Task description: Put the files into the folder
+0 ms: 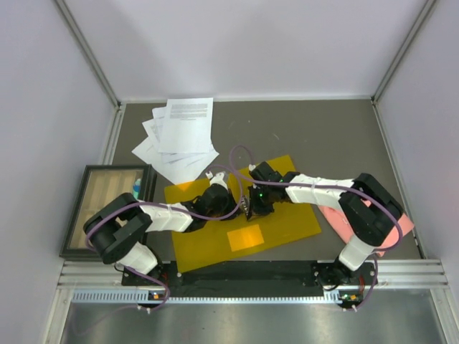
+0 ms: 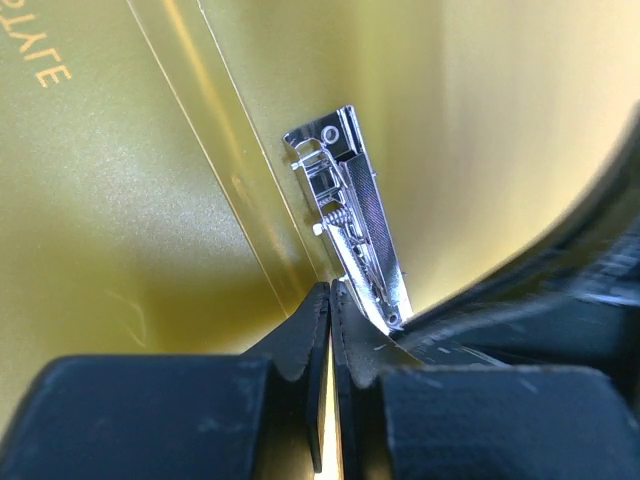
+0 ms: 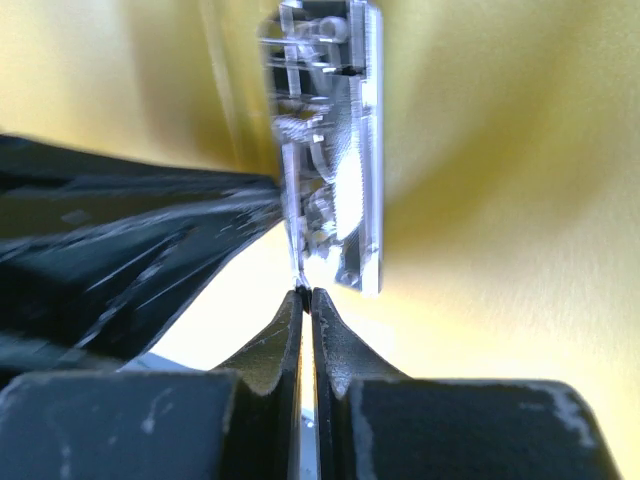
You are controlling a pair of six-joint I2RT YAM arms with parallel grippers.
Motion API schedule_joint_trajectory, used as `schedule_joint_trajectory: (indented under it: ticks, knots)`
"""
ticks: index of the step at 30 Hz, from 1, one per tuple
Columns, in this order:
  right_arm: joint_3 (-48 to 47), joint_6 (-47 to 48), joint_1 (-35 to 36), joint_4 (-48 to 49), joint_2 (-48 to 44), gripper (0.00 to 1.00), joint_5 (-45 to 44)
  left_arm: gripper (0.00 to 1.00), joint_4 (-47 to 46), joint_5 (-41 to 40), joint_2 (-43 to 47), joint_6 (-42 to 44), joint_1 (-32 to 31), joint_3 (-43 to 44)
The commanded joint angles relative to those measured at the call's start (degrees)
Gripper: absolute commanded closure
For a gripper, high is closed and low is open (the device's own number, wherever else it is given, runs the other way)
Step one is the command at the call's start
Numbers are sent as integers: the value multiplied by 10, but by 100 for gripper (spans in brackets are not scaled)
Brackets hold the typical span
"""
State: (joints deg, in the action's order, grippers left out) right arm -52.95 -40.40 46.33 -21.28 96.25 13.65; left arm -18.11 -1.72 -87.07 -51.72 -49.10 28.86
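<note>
The orange-yellow folder (image 1: 287,222) lies open on the table in front of the arm bases. Its metal clip (image 2: 350,210) sits on the inside by the spine and also shows in the right wrist view (image 3: 335,170). My left gripper (image 2: 330,290) is shut, its tips on the folder right beside the clip's near end; in the top view it (image 1: 233,197) is over the folder's middle. My right gripper (image 3: 307,293) is shut on a thin metal edge of the clip, and in the top view it (image 1: 249,204) faces the left gripper. The files (image 1: 179,136), loose white printed sheets, lie fanned behind the folder.
A pink cloth (image 1: 401,222) lies under the right arm at the right. A dark-framed box (image 1: 107,208) stands at the left table edge. A lighter rectangle (image 1: 245,237) shows on the folder's near half. Metal rails and walls border the table.
</note>
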Motion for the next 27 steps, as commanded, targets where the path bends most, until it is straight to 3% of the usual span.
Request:
schedule_joint_trajectory:
  ticks: [1, 7, 12, 18, 23, 27]
  knots:
    - [-13, 32, -8, -76, -21, 100, -86, 93, 105, -8, -27, 7, 0, -31]
    - [20, 25, -8, -31, 17, 100, -78, 93, 113, -11, -12, 9, 0, -29]
    - [2, 36, -8, -43, -12, 100, -82, 91, 127, -10, 22, 24, 0, -28]
    - [-63, 43, -31, -61, -41, 100, -28, 79, 170, -14, 69, 60, 0, 12]
    - [-75, 54, -43, -43, -47, 100, 23, 74, 223, -35, 87, 87, 0, 63]
    - [-86, 63, -46, -35, -62, 88, 46, 68, 270, -56, 124, 102, 0, 87]
